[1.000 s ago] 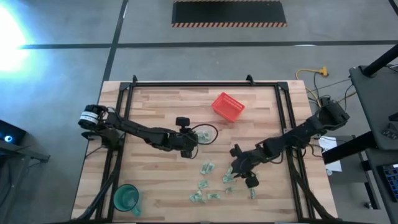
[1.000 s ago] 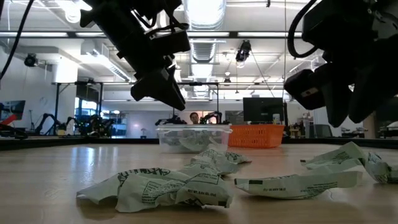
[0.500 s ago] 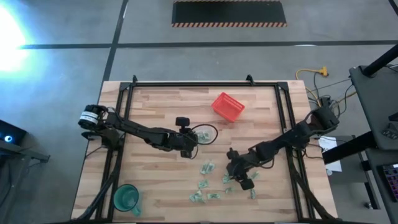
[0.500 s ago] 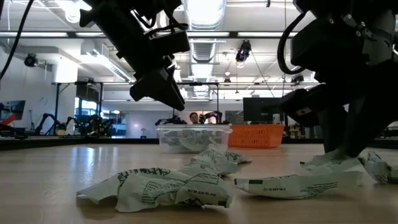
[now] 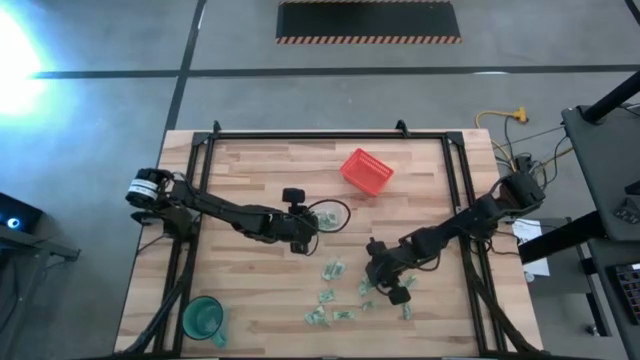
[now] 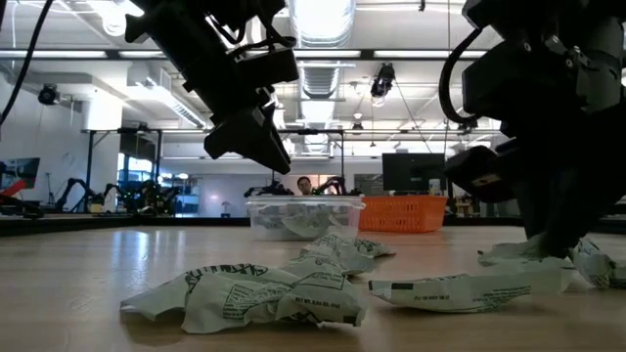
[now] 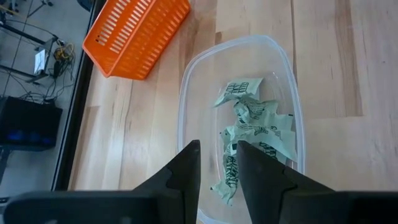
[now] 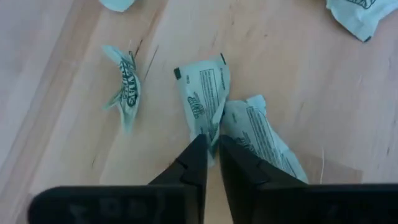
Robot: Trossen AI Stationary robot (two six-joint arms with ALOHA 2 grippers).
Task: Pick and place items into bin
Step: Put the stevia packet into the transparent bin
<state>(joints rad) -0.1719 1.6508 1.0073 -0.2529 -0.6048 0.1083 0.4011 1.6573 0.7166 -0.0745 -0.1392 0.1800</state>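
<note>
Right gripper (image 8: pixel 211 144) narrowed onto a pale green packet (image 8: pixel 205 99) on the table (image 8: pixel 298 74); left gripper (image 7: pixel 217 155) part-open, empty, above the bin (image 7: pixel 186 99)

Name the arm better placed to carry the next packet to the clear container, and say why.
Right. The right gripper is down among the loose packets, its fingers pinching a packet. The left gripper hovers empty over the container.

One camera looks straight down on the whole bench (image 5: pixel 250 170); another sits at bench height, looking level into the room. Each wrist camera looks closely down past its own jaws. The high, low and left wrist views share the bin (image 7: pixel 239 118).
</note>
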